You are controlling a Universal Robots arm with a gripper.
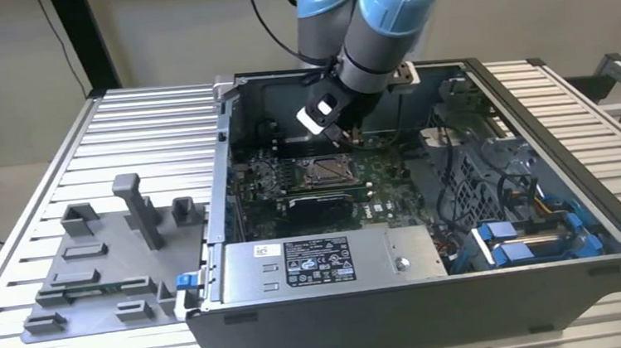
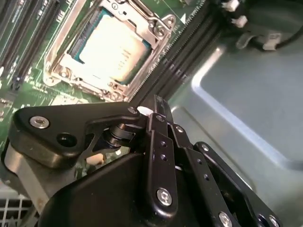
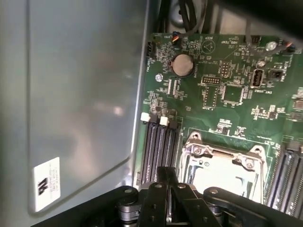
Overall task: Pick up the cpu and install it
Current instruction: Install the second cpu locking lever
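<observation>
**Hovering over the socket, fingers together**

I am reaching down into the open case (image 1: pixel 579 203), which is lying on the slatted table (image 1: pixel 28 246). My arm (image 1: pixel 382 27) is coming in from the far side, over the back wall. On the exterior view's left of the case, a grey fixture (image 1: pixel 86 275) is sitting on the table, well apart from me.

The green board (image 3: pixel 227 90) is lying flat inside the case. The metal-framed socket (image 2: pixel 64 66) is sitting on it between rows of black memory slots (image 3: pixel 158 151).

My gripper (image 3: pixel 168 177) is hanging just above the slots beside the socket – its fingers (image 2: pixel 158 118) are pressing together, nothing between them.

The cpu (image 2: pixel 111 52) is lying in the socket, pale top up – apart from my fingers.
</observation>
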